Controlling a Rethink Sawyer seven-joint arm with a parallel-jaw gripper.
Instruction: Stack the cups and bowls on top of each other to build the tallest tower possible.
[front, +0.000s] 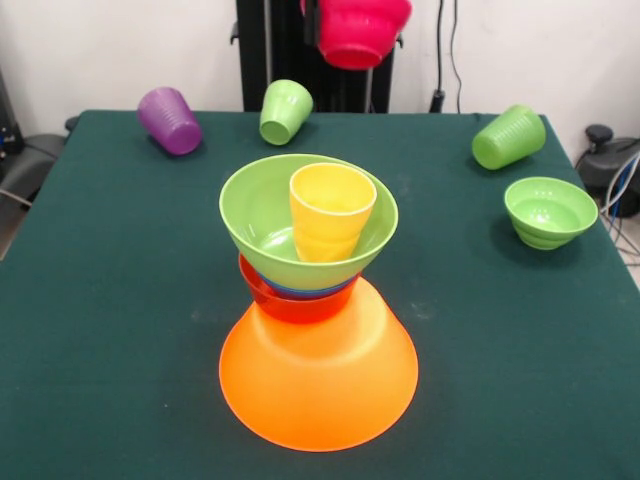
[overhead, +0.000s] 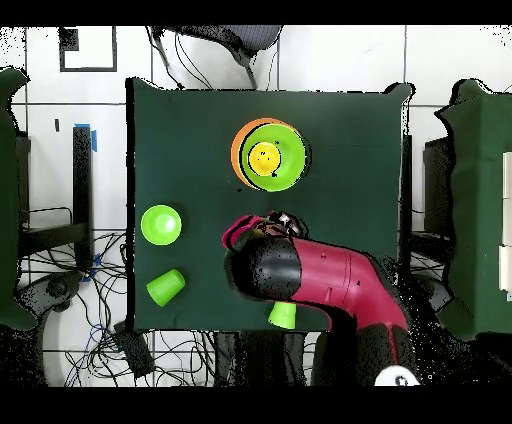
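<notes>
The tower stands mid-table: a huge orange bowl (front: 318, 385) upside down as its base, then a red-orange bowl (front: 290, 303), a blue bowl's rim (front: 300, 290), and a large light green bowl (front: 262, 215) with the yellow cup (front: 330, 210) upright inside it. From above the tower (overhead: 268, 155) shows the yellow cup (overhead: 264, 157) at its centre. A pink bowl (front: 360, 30) hangs in the air beyond the tower, with my gripper (front: 312, 25) shut on its rim. In the overhead view the arm (overhead: 320, 280) covers the gripper.
A purple cup (front: 170, 120) and two light green cups (front: 285, 110) (front: 508, 137) lie on their sides along the far edge. A small green bowl (front: 548, 210) sits upright at the right. The overhead view shows the green bowl (overhead: 160, 224) and green cups (overhead: 166, 286) (overhead: 283, 316).
</notes>
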